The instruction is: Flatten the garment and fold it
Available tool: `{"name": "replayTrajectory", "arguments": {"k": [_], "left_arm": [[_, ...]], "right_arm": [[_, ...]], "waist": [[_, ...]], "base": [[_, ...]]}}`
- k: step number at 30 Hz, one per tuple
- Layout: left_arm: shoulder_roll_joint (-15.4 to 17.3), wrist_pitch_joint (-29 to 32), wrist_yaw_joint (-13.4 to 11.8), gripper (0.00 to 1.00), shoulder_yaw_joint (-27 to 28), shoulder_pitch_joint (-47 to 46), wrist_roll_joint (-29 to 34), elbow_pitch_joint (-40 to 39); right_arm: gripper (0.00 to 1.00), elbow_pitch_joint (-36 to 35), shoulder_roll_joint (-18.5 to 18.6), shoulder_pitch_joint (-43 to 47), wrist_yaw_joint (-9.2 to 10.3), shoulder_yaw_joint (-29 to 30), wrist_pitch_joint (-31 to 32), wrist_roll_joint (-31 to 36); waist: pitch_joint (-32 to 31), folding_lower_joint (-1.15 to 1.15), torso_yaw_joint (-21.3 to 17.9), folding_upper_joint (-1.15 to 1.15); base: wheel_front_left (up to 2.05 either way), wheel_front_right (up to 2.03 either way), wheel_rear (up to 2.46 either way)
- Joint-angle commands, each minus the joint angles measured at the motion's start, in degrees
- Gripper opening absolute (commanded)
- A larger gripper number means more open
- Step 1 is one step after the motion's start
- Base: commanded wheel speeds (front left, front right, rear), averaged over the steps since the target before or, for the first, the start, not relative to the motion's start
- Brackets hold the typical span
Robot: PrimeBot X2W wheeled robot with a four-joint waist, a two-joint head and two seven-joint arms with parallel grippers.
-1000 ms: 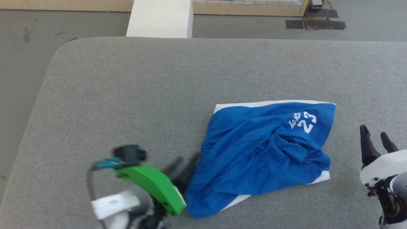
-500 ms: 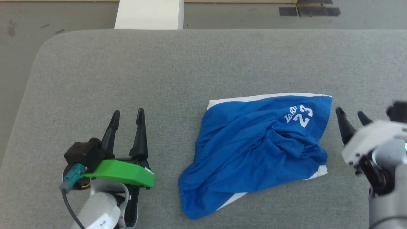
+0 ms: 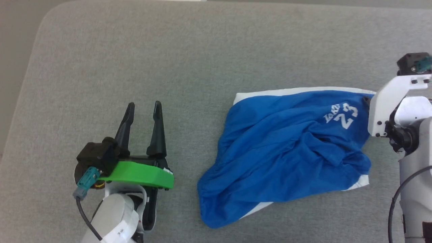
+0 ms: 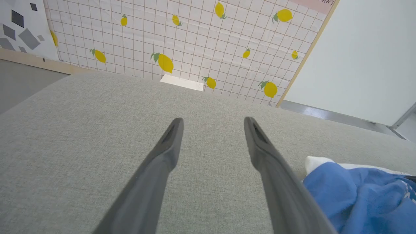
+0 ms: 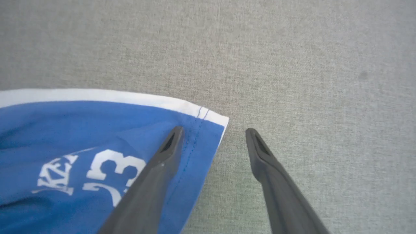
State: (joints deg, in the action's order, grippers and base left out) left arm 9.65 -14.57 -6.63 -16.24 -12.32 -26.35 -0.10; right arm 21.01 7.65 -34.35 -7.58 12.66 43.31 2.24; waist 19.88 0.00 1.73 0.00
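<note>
Two grippers hang over a grey cushion [image 3: 135, 50], both with fingers spread wide and holding nothing.

The shorts [image 3: 287, 152] lie crumpled on the right half of the cushion, bright blue and bunched into deep folds through the middle. A white stripe [image 3: 297, 91] runs along their far edge, and more white shows at the near right corner and under the near left lobe. White lettering ending in "23" [image 3: 347, 114] sits close to the far right corner, with its first letters partly lost in a fold.

The left gripper [image 3: 143, 104] is left of the shorts, with a strip of bare cushion between them. Its fingers point toward the far side and there is only grey fabric beneath them. A green bracket [image 3: 141, 173] sits behind the fingers.

The right gripper [image 5: 214, 129] is at the far right corner of the shorts. In the right wrist view one finger lies over the blue cloth just beside the "23" and the other over bare cushion, so the stitched hem edge runs between them. Whether either finger touches the cloth cannot be told.

Beyond the cushion, the left wrist view shows a lemon-print wall [image 4: 162, 32] and a white block [image 4: 182, 83].
</note>
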Motion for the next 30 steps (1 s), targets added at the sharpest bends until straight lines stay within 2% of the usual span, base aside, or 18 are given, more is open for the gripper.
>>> {"name": "replayTrajectory", "arguments": {"k": [1,7,8,9,12,15,16,17,21,23,27,30], "left_arm": [[-0.49,-0.41,0.58,1.00,0.47,-1.02,0.89,-0.24],[-1.90,-0.41,1.60,1.00,0.94,-0.94,2.50,-0.53],[-2.02,-0.42,1.91,1.00,0.86,-1.02,2.42,-0.43],[-2.20,-0.42,2.36,1.00,0.64,-1.21,2.14,-0.28],[-2.45,0.89,3.84,1.00,-0.53,-2.78,1.24,0.32],[-2.91,6.26,5.51,1.00,-2.92,-6.38,-0.05,1.14],[-3.55,14.82,6.72,1.00,-5.84,-10.98,-1.73,2.97],[-3.77,19.09,6.95,1.00,-7.16,-12.92,-2.33,4.10],[-4.62,35.86,4.50,1.00,-11.01,-19.16,-3.67,9.34],[-4.57,41.86,3.34,1.00,-12.75,-22.14,-2.66,11.93],[-4.42,48.54,2.68,1.00,-15.33,-25.48,-1.23,17.12],[-4.48,51.27,2.71,1.00,-16.56,-26.36,-1.03,20.41]], "right_arm": [[1.00,1.31,0.64,-0.93,0.09,-0.63,0.83,0.84],[1.00,4.96,1.36,-0.63,0.09,-2.76,4.34,0.50],[0.34,5.15,1.40,-0.56,0.09,-3.19,4.81,0.08],[0.00,5.06,1.50,-0.56,0.09,-3.63,4.76,-0.52],[0.00,4.46,2.16,-0.59,0.09,-4.69,4.05,-2.23],[0.00,3.36,2.78,-0.61,0.09,-5.19,2.62,-3.58],[0.00,2.44,3.10,-0.45,0.09,-6.13,1.75,-4.37],[0.00,2.15,3.17,-0.38,0.09,-6.54,1.56,-4.70],[0.00,1.23,3.16,-0.19,0.09,-7.67,0.83,-6.14],[0.00,0.78,3.14,-0.11,0.09,-8.29,0.59,-6.75],[0.00,-0.02,3.04,-0.21,0.09,-9.33,-0.10,-7.89],[0.00,-0.42,3.19,-0.33,0.09,-9.91,-0.58,-8.57]], "waist": [[2.15,0.00,1.65,0.00],[2.76,0.00,1.83,0.00],[2.71,0.00,1.69,0.00],[2.61,0.00,1.51,0.00],[2.15,0.00,1.01,0.00],[1.49,0.00,0.38,0.00],[1.08,0.00,-0.29,0.00],[1.02,0.00,-0.51,0.00],[1.15,0.00,-1.32,0.00],[1.51,0.00,-1.83,0.00],[2.38,0.00,-2.87,0.00],[2.93,0.00,-3.43,0.00]], "base": [[0.00,0.00,0.00],[0.00,0.00,0.00],[0.00,0.00,0.00],[0.00,0.00,0.00],[0.00,0.00,0.00],[0.00,0.00,0.00],[0.00,0.00,0.00],[0.00,0.00,0.00],[0.00,0.00,0.00],[0.00,0.00,0.00],[0.00,0.00,0.00],[0.00,0.00,0.00]]}}
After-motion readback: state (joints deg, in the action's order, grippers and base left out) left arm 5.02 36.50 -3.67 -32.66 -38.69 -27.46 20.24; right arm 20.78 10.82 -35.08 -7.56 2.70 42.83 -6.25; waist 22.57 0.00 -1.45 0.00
